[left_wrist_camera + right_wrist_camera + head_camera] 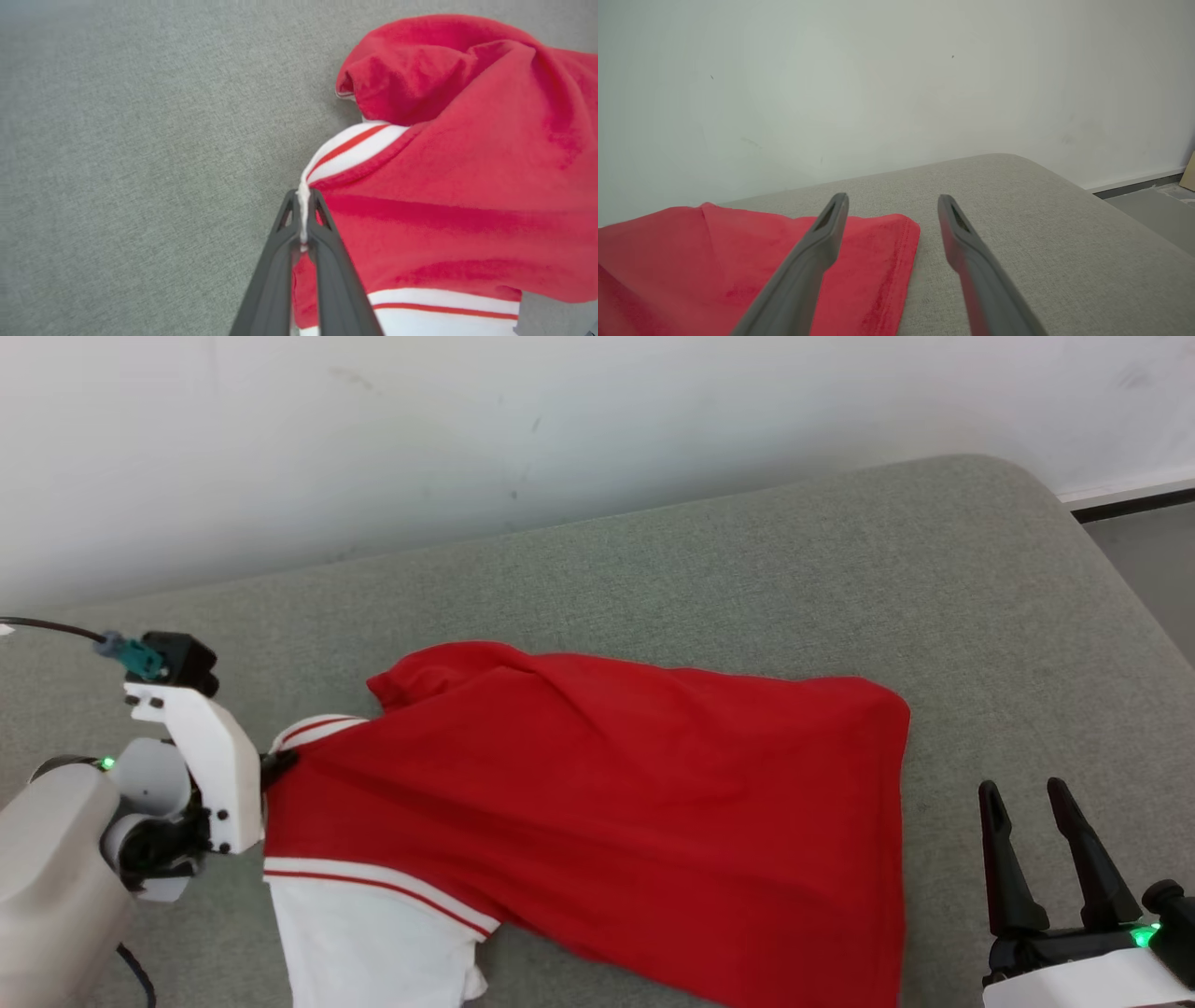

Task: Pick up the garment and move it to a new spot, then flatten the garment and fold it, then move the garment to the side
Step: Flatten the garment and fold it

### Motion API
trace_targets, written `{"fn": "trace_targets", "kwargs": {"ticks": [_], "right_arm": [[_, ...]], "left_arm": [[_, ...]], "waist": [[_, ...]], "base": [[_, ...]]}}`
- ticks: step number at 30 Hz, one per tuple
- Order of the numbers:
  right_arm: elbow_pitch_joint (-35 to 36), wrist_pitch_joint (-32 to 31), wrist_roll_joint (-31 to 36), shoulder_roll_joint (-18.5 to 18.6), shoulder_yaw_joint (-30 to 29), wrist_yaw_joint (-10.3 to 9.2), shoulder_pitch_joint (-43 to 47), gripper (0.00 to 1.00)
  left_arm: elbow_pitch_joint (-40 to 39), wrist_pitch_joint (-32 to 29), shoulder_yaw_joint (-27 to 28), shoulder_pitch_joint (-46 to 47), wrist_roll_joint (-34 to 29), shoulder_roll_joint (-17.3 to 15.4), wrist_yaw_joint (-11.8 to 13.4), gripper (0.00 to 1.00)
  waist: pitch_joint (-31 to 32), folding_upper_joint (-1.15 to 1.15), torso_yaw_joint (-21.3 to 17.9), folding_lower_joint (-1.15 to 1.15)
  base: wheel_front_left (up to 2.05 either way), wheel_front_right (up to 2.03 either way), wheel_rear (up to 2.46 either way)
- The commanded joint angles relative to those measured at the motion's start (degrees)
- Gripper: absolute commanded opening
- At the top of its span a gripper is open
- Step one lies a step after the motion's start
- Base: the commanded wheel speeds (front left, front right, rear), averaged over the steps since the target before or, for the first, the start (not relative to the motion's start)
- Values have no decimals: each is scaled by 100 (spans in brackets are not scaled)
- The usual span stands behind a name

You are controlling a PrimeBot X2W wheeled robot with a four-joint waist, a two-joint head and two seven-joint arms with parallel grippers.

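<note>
Fingers (275, 280) of the left gripper (303, 196) pinch the red garment (607, 784) at its white trim (348, 154); the right gripper's (1021, 787) are spread, empty.

- I count one garment (597, 803) on my feeds.
- Two grippers: the left gripper (280, 763) and the right gripper (1022, 793).
- Four dark fingers (803, 266) in all (two to each gripper).
- One grey table (747, 579).
- One wall (467, 429).
- One black cable (47, 627).
- Two green lights (107, 763), one on each arm.
</note>
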State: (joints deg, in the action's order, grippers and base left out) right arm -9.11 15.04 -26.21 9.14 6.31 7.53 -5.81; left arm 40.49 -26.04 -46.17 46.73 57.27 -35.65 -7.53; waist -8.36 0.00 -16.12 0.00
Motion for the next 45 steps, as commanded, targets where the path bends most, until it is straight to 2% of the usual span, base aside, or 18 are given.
{"fn": "trace_targets", "kwargs": {"ticks": [1, 3, 4, 5, 6, 13, 17, 19, 25, 28, 31, 34, 38, 41, 45], "right_arm": [[-18, 18, 53, 29, -30, -9, -48, 100], [-31, 18, 65, 31, -58, -9, -42, 100], [-38, 18, 72, 33, -71, -9, -27, 100], [-48, 18, 78, 33, -91, -9, -7, 100], [-58, 17, 79, 29, -107, -9, 17, 100], [-63, 18, 52, 21, -209, -9, 168, 100], [26, 18, 80, -26, -301, -9, 269, 100], [97, 18, 87, -85, -337, -9, 306, 100], [346, 10, 236, -153, -420, -9, 505, 100], [497, 10, 321, -173, -466, -9, 621, 100], [651, 10, 365, -203, -571, -9, 737, 100], [790, 10, 379, -189, -659, -9, 860, 100], [1021, 10, 385, -232, -801, -9, 1008, 100], [1123, 10, 423, -289, -799, -9, 1096, 100], [1184, 10, 467, -291, -679, -9, 1063, 100]], "left_arm": [[84, 85, 12, 62, -66, -8, 9, 0], [202, 240, -2, 109, -85, 32, 9, 0], [261, 306, -18, 117, -85, 55, 9, 11], [298, 361, -36, 112, -54, 86, 9, 52], [322, 386, -45, 90, 29, 123, 9, 100], [102, 830, -330, 89, -91, 60, 9, 100], [-172, 1560, -232, 3, -176, -33, 23, 100], [-369, 2078, -104, -94, -225, -56, 130, 100], [-1184, 3667, 359, -728, -293, -16, 781, 100], [-1723, 4037, 574, -1193, -464, -10, 1237, 100], [-2427, 4123, 855, -1725, -772, 53, 1684, 100], [-3235, 4117, 1445, -2442, -1233, 222, 2036, 100], [-4019, 4116, 2055, -3515, -1811, 611, 2331, 100], [-4313, 4117, 2499, -4095, -2214, 974, 2292, 100], [-4464, 4118, 2950, -4581, -2800, 1536, 2019, 100]], "waist": [[3, 0, 6, 0], [18, 0, 29, 0], [34, 0, 48, 0], [59, 0, 74, 0], [90, 0, 104, 0], [316, 0, 343, 0], [439, 0, 516, 0], [497, 0, 608, 0], [680, 0, 918, 0], [736, 0, 1041, 0], [754, 0, 1159, 0], [761, 0, 1216, 0], [783, 0, 1249, 0], [794, 0, 1290, 0], [742, 0, 1325, 0]], "base": [[0, 0, 0], [0, 0, 0], [0, 0, 0], [0, 0, 0], [0, 0, 0], [0, 0, 0], [0, 0, 0], [0, 0, 0], [0, 0, 0], [0, 0, 0], [0, 0, 0], [0, 0, 0], [0, 0, 0], [0, 0, 0], [0, 0, 0]]}}
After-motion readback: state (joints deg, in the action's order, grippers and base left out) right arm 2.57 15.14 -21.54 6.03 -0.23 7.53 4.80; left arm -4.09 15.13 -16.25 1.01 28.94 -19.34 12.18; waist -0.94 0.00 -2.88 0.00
